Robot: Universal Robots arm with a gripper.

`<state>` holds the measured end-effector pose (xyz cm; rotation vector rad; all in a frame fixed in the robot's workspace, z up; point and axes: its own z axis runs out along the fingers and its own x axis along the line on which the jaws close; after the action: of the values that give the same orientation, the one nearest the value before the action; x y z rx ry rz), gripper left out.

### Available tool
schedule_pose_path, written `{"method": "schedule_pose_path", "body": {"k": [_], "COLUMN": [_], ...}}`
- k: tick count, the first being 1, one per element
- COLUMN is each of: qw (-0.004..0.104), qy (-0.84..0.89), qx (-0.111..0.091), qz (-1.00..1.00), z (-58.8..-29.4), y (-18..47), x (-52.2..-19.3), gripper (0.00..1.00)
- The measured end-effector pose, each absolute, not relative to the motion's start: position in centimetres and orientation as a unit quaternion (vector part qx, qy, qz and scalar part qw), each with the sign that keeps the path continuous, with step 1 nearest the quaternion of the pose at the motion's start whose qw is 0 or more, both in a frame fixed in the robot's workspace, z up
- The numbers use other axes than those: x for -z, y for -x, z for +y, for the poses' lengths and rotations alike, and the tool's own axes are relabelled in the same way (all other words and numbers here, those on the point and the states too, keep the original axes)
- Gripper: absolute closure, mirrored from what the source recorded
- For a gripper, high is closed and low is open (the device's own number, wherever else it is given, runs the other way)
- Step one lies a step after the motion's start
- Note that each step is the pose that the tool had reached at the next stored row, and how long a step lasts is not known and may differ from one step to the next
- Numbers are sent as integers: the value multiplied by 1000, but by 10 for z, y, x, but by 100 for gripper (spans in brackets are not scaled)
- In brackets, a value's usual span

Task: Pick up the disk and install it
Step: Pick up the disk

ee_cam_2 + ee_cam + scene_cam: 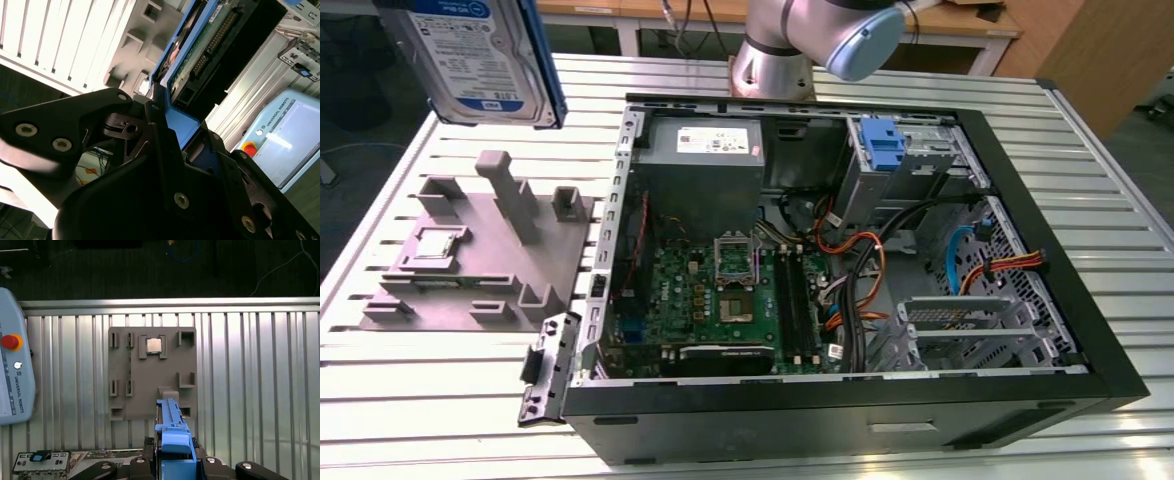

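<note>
In the exterior view the disk hangs high at the exterior view's left, above the far corner of the slatted desk. Its white-and-blue label faces the camera and its blue frame runs down one edge. It is well clear of the desk and touches nothing below it. Under it a grey fixture lies on the desk, just beside the open case. Inside the case a grey power supply sits at the far wall, and a second blue carrier stands in the bay to the exterior view's right of it. The arm rises behind the case.

In the second wrist view the black claw is clamped on the disk, its fingers pressed against the blue frame with no gap showing. The disk's green circuit board faces this camera. Beyond it are the fixture, the desk and a pale pendant with a red button.

In the first wrist view the claw grips the disk edge-on, the blue frame held between its fingers. Below lie the fixture, holding a square chip in one pocket, the desk and the pendant.
</note>
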<state>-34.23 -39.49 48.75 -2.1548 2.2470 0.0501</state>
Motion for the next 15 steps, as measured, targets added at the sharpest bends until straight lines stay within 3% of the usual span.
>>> {"method": "schedule_pose_path", "body": {"k": [15], "qw": [14], "qy": [692], "qx": [-16], "qz": [722], "z": [-395], "y": [313], "x": [-487], "gripper": [63]}}
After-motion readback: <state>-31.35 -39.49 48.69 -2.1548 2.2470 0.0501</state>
